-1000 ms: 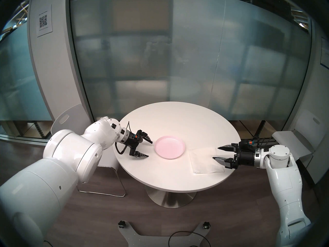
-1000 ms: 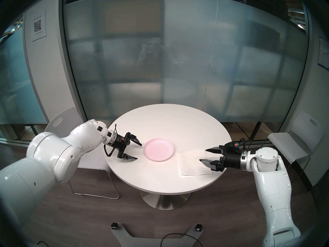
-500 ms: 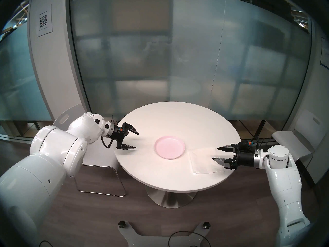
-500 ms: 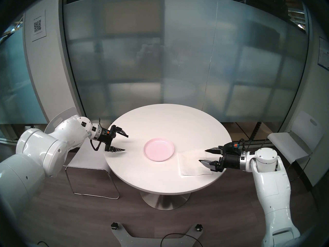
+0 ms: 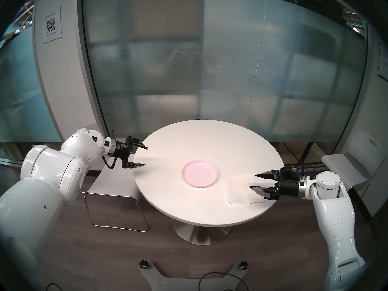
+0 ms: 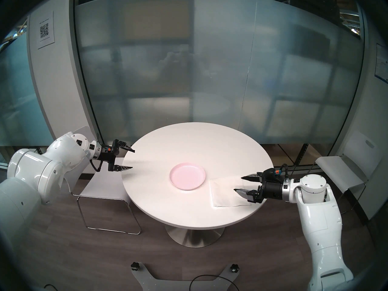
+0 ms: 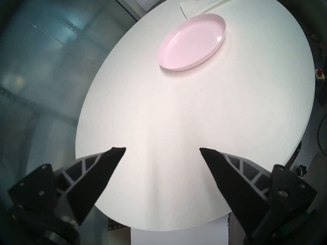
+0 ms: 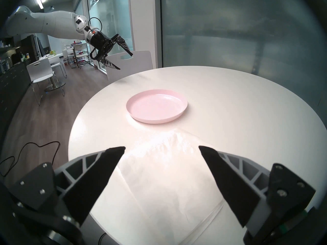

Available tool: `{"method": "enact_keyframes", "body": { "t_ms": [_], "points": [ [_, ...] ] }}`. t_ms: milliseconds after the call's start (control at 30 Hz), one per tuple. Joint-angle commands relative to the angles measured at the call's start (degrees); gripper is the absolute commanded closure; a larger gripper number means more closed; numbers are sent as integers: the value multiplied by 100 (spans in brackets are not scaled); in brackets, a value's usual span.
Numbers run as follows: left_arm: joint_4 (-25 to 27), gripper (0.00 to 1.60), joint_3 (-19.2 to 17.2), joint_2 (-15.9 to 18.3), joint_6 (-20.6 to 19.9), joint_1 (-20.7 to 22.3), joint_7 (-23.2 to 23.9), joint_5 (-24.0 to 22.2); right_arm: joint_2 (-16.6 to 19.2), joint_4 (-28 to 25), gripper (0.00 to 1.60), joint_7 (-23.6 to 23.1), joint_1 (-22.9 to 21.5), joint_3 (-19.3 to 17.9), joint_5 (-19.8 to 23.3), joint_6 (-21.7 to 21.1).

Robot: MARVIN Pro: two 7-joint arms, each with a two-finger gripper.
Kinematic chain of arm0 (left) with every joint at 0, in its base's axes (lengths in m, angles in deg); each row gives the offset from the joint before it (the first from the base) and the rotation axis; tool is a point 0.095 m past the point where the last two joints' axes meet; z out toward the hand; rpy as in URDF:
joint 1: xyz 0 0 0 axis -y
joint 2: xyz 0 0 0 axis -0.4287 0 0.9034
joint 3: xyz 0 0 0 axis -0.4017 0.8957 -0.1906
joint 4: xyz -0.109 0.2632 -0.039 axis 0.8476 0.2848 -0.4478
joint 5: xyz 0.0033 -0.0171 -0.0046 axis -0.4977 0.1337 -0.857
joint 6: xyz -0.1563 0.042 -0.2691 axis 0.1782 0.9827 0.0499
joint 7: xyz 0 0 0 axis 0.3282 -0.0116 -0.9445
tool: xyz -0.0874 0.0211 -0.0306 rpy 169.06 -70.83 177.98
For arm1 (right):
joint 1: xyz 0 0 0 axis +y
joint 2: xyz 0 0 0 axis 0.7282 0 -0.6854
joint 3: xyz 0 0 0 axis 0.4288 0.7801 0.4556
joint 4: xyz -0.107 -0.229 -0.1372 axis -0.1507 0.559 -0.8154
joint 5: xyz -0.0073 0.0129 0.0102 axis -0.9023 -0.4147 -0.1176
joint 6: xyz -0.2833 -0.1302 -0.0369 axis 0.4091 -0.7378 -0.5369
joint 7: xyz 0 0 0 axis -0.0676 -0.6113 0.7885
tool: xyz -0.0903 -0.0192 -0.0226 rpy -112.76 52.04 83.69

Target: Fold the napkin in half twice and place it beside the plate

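Pulled back to the table's left edge, the left end effector hangs wide open and empty, its fingertips just over the rim. Centre, the plate; just right of it, the folded napkin under the right end effector, spread and empty, nearer. Stacked edges show only from the right wrist.

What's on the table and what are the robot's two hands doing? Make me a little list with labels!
table: round and white
plate: pink, empty, near the middle of the table
napkin: white, folded, flat on the table just right of the plate
napkin and plate: side by side, very close; whether they touch is unclear
left gripper: open, empty, in the air at the table's left edge
right gripper: open, empty, fingers above the napkin's right part
chairs: one white chair on each side of the table
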Motion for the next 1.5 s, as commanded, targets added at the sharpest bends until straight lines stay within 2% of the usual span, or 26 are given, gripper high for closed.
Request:
{"method": "enact_keyframes", "body": {
  "t_ms": [0,400,533,1267,1467],
  "points": [
    [38,0,-60,425,177,193,166,-50,-27,-65,0,4,-99,20,15,5],
    [38,0,-123,917,501,171,-141,-56,-123,-109,0,-18,-185,108,-20,34],
    [38,0,-138,1042,501,165,-231,-55,-170,-136,0,-26,-239,193,-30,49],
    [38,0,-206,1628,501,143,-359,-54,-512,-282,0,-38,-683,959,-157,146],
    [41,0,-199,1654,501,98,-337,-43,-606,-276,0,-35,-793,1168,-208,163]
  ]
}}
